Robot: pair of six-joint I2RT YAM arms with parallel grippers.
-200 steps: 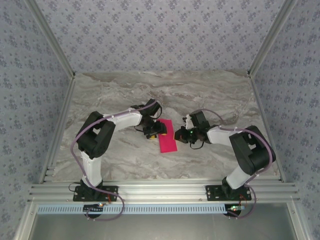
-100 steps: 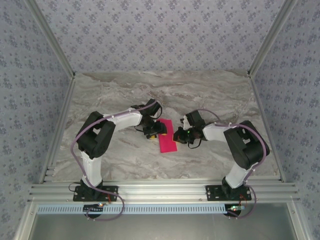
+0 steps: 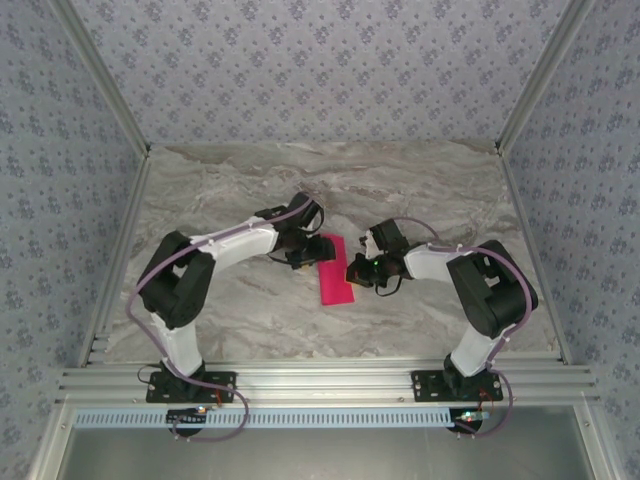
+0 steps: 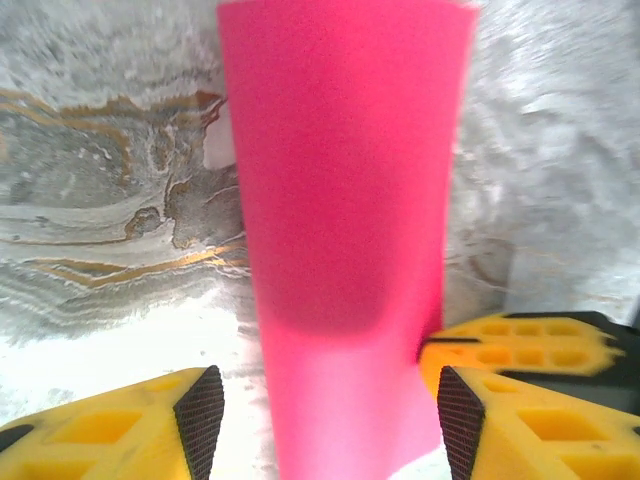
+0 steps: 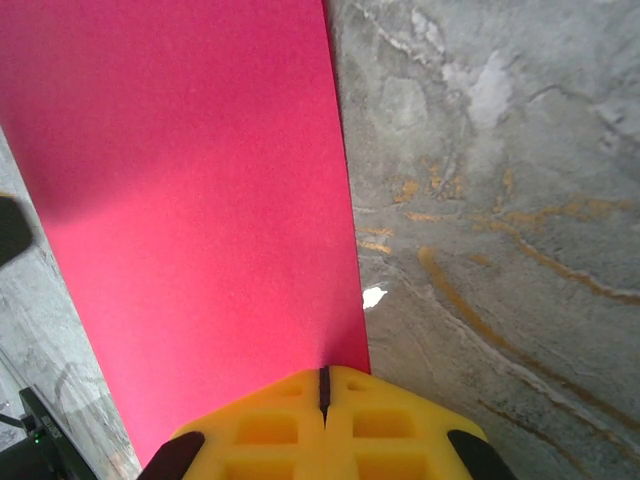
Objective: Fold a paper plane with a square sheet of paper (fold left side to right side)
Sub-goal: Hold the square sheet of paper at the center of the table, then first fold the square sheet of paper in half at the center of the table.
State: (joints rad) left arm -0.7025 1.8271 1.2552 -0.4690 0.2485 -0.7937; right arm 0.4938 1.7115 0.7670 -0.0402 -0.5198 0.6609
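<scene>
The square sheet of paper (image 3: 333,270) lies flat on the marble table as a narrow magenta-pink rectangle, folded lengthwise. My left gripper (image 3: 306,254) is at its far left end. It is open, and its black pads stand either side of the paper (image 4: 345,200) without touching it. My right gripper (image 3: 356,270) is shut, its yellow tips resting on the sheet's right edge (image 5: 190,180). The closed slit of the right gripper (image 5: 323,385) shows no paper between the fingers. The paper is not yet a plane.
The marble tabletop (image 3: 420,180) stretches bare behind and beside the arms. Aluminium frame rails (image 3: 320,382) run along the near edge, and patterned walls close in the sides.
The left arm's elbow has swung down and to the left, and its jaws have widened a little. The right arm drew in slightly toward the paper. The sheet has not moved.
</scene>
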